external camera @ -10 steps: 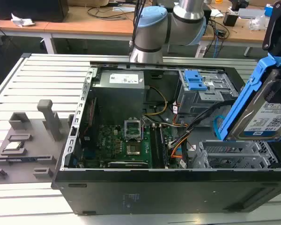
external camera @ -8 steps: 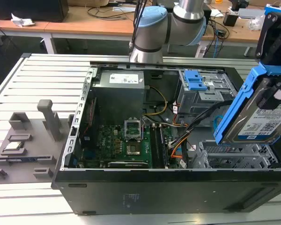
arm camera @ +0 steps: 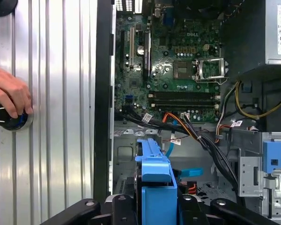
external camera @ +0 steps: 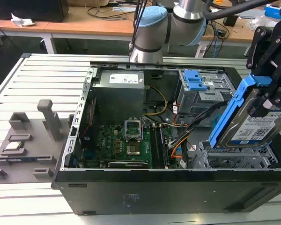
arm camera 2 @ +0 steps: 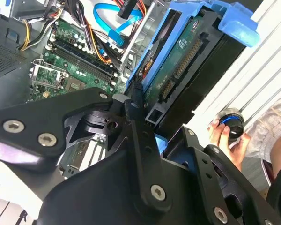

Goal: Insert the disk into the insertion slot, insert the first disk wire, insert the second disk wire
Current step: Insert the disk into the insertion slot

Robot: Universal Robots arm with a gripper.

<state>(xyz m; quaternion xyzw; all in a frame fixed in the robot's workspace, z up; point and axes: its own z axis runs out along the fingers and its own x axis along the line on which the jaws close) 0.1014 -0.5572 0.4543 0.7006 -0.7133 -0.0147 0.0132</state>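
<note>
Pincer (external camera: 273, 98) is closed firmly on the upper end of the disk (external camera: 253, 125), gripping across its blue carrier. The disk hangs slanted, with its lower end just over the slot (external camera: 234, 161), which sits directly beneath the pincer. Whether the carrier's lower edge touches the cage rim, I cannot tell.

The step in hand looks to be seating the disk. To do it well, I judge the slant should be taken out first, so the carrier's 2 long sides run parallel to the slot's walls. Pressing at this angle risks wedging 1 corner. The wire bundle (arm camera: 174, 120) and blue cable (arm camera: 169, 149) lie loose just ahead of the pincer, close to the slot's mouth. They should stay outside it and not get trapped under the disk.

The arm (external camera: 150, 28) rises behind the case (external camera: 131, 197), far beyond the pincer. It comes in over the case's right end and reaches down to the near corner, with its wrist canted to match the disk's tilt. A hand (arm camera: 9, 96) rests on a round knob (arm camera: 7, 119) on the worktop (arm camera: 56, 154), outside the case and well apart from the pincer.
</note>
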